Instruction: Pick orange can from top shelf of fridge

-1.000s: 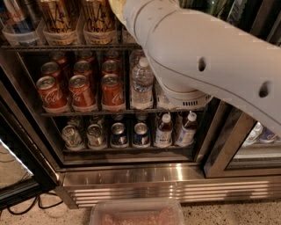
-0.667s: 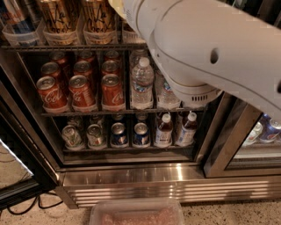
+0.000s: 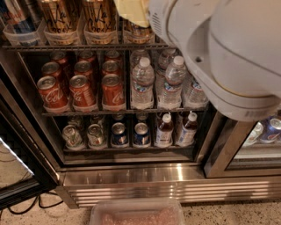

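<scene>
Evidently the arm's (image 3: 232, 57) white bulk had swung rightward over the last second, uncovering the water bottles (image 3: 142, 81). The gripper (image 3: 131, 11) sat at the top shelf (image 3: 88, 46) of the fridge (image 3: 145, 176), just before an orange can (image 3: 137, 32) standing in its clear tray. Whether the gripper had closed could not be told; the can appeared not yet lifted.

The robot's glossy white plastic arm (image 3: 232, 52) is built of fat, rounded shells, with a grey-shadowed seam curving between them. A small dark round hole (image 3: 196, 58) dots the left shell. Something pale yellow shows at the arm's far left end, against the top edge.
</scene>
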Available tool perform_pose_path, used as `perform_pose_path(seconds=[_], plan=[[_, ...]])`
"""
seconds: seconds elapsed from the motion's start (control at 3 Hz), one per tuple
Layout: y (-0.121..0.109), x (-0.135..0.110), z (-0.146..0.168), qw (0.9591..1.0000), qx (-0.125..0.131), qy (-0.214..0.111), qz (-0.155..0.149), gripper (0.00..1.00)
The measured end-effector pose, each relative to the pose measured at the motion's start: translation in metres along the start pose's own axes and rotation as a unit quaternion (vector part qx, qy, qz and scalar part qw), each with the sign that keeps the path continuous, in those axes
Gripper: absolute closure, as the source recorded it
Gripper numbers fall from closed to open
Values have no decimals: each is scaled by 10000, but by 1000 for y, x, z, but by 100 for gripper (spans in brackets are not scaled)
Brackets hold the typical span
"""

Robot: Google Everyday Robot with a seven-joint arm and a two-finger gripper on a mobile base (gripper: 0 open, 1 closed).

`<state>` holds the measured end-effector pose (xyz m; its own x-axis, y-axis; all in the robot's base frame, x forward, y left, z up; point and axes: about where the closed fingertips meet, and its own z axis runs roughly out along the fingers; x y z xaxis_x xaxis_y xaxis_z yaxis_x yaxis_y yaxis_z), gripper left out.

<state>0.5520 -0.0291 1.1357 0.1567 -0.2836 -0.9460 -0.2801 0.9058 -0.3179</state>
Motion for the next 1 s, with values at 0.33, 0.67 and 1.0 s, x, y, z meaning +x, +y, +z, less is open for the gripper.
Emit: perform_pose_path(seconds=[0.33,0.67,1.0], plan=[[1,17,-49,9993,-206,296,0,100],[4,9,-50,9995,-222,235,-28,100],[10,14,-51,9987,-433,255,74,100]])
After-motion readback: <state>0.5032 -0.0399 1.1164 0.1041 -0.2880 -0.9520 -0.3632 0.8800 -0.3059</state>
